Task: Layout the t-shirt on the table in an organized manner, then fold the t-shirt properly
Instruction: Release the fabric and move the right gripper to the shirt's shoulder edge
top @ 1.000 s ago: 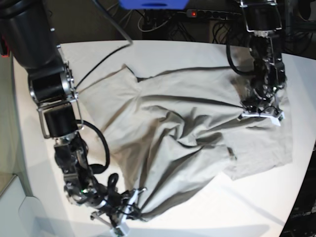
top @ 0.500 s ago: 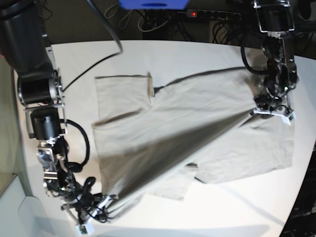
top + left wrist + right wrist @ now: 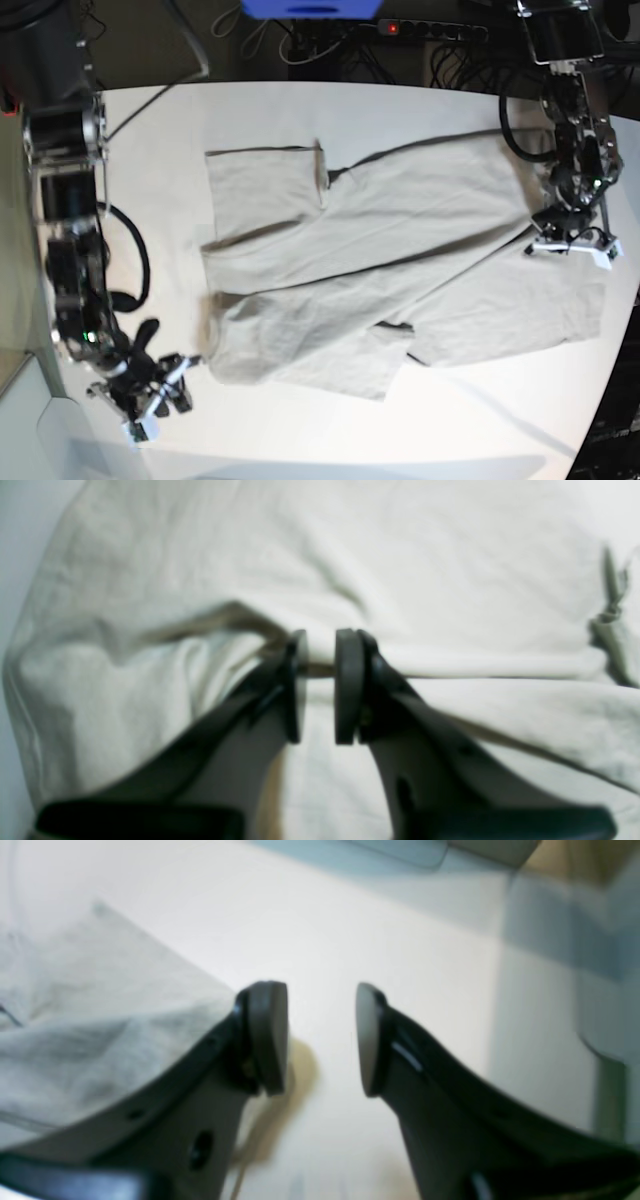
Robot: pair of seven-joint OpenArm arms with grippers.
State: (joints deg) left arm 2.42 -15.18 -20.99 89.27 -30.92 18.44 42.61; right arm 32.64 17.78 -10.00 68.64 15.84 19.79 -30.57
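Observation:
The light grey-beige t-shirt [image 3: 380, 260] lies spread across the white table [image 3: 480, 420], with long creases and a folded flap near its front edge. At the shirt's right side my left gripper [image 3: 572, 243] is nearly shut above the cloth, holding nothing. The left wrist view shows the t-shirt [image 3: 450, 580] lying below the narrow gap in my left gripper [image 3: 322, 650]. My right gripper [image 3: 165, 392] stands open just off the shirt's front left corner. In the right wrist view, that gripper [image 3: 320, 1010] holds nothing over bare table [image 3: 350, 915], the t-shirt [image 3: 90, 1030] corner to its left.
A power strip [image 3: 430, 28] and cables lie behind the table's back edge, beside a blue object [image 3: 310, 8]. The rounded front left table edge runs close to my right gripper. Bare tabletop shows left of the shirt and along the front.
My right gripper opened, let go of the shirt's front corner and drew back to the left. The shirt dropped and lies flatter. My left gripper shifted slightly right, holding nothing.

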